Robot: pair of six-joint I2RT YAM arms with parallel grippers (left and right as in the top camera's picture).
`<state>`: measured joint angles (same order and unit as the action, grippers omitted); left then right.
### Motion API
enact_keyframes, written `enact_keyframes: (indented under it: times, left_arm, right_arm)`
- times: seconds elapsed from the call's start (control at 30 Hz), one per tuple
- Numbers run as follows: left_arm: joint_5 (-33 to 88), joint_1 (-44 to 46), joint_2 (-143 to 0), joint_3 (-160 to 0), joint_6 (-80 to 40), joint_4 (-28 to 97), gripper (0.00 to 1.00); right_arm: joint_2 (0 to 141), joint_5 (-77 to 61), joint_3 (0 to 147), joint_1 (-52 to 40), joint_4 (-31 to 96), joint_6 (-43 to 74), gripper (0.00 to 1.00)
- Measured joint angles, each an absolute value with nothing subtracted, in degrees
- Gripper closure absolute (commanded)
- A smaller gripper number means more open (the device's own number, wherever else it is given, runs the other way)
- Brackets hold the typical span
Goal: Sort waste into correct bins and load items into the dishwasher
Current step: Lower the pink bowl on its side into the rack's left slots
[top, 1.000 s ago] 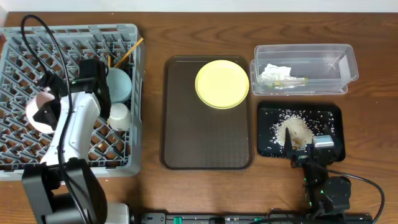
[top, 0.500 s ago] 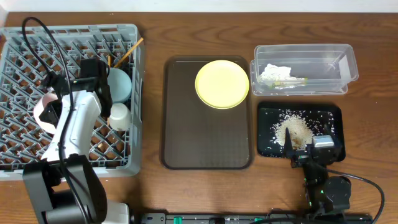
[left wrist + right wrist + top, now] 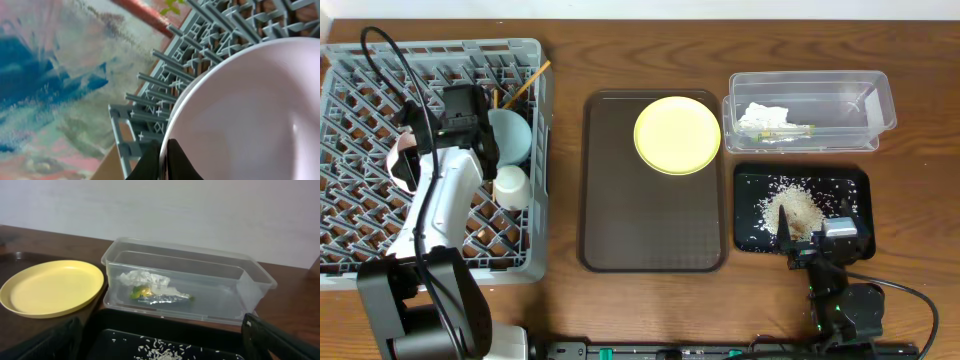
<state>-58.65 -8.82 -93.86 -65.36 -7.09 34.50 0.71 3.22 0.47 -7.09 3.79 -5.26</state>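
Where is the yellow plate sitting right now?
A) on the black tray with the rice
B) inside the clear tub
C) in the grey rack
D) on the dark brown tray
D: in the overhead view the yellow plate lies flat on the far end of the dark brown tray.

Overhead cam looks straight down on the whole counter (image 3: 560, 50), pretty far up. Left wrist cam is jammed right against the bowl (image 3: 240, 115) rim, rack (image 3: 150, 82) behind it. Right wrist sits low, looking level across at the plate (image 3: 50, 287) and tub (image 3: 250, 280); overhead catches all of those too.
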Motion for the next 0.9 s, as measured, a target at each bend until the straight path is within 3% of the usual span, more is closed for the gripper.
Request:
enact_keyframes:
  times: [0.47,0.9]
  left_arm:
    - [-61.36,-8.88,-93.86,-65.28,10.46,21.98,0.94]
    - [-58.76,-9.17,-94.63,-65.23,13.98,19.66,0.93]
  right_arm:
    - [0.71,3.22,0.47,-7.09,3.79,-5.26,0.01]
    - [0.71,3.22,0.47,-7.09,3.79,-5.26,0.01]
